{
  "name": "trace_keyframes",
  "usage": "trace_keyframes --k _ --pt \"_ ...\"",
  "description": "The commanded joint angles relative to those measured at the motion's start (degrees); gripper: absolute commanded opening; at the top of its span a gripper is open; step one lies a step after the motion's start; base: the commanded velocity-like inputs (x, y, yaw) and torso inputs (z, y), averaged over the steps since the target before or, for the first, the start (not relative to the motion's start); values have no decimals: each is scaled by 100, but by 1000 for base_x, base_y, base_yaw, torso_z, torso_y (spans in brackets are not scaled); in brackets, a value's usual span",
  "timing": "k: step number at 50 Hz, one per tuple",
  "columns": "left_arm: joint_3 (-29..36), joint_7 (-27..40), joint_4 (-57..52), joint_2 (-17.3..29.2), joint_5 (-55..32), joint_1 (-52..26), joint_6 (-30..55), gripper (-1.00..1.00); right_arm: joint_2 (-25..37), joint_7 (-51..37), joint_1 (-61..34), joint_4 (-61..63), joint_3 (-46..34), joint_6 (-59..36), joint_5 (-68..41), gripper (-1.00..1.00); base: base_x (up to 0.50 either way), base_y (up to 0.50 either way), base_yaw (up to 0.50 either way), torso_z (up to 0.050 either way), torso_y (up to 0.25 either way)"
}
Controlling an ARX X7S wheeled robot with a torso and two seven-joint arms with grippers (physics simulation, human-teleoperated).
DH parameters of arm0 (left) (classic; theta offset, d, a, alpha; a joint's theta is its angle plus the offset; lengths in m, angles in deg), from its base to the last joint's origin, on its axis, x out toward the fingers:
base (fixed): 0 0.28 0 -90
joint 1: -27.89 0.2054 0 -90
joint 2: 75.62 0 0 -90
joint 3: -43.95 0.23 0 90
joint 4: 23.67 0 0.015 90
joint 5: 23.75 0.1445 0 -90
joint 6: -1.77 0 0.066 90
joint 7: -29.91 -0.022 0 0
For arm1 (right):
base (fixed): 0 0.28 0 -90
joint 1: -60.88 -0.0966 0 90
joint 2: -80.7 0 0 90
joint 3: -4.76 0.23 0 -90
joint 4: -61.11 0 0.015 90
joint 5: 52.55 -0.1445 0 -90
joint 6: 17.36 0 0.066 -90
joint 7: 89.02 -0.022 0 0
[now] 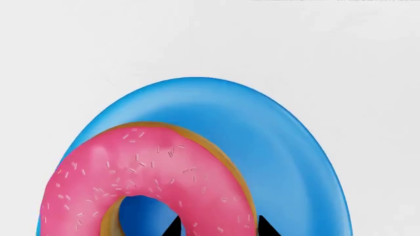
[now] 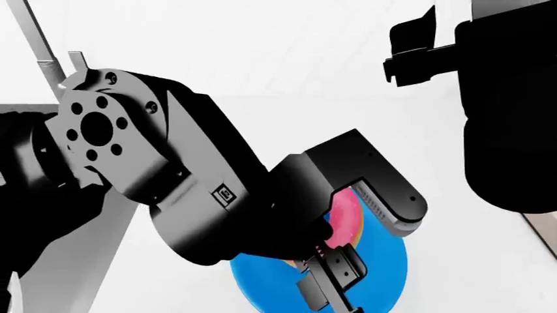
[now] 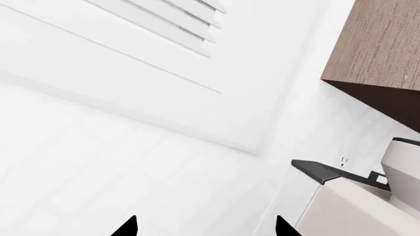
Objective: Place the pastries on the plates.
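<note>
Left tool (image 2: 335, 277) over blue plate (image 2: 383, 261)

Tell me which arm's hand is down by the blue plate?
The left hand. It reaches down over the blue plate beside the pink donut. The right hand is raised, far from the plate.

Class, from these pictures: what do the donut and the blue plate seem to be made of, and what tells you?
Donut: baked tan dough under smooth pink icing with pale sprinkles; the browned rim suggests baking. Plate: probably glazed ceramic or glossy plastic; uniform bright blue with soft highlights along its rim. The render leaves that open.
</note>
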Motion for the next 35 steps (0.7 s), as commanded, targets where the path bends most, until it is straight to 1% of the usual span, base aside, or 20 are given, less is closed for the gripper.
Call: trace_keyframes --k 1,11,12,35 --pt "11 -75 5 -68 38 66 -68 -100 23 9 25 13 0 14 11 100 0 -3 -3 0 0" --pt "22 -114 -33 -67 66 60 -82 -100 11 11 34 6 -3 15 20 100 0 -1 -1 0 0" --pt "24 -115 -40 -66 66 57 -82 100 7 12 32 2 -3 16 21 100 0 0 -3 0 0" --pt "91 -132 -125 19 -13 -117 -52 100 -7 5 58 -4 -16 12 22 100 0 0 0 0 0"
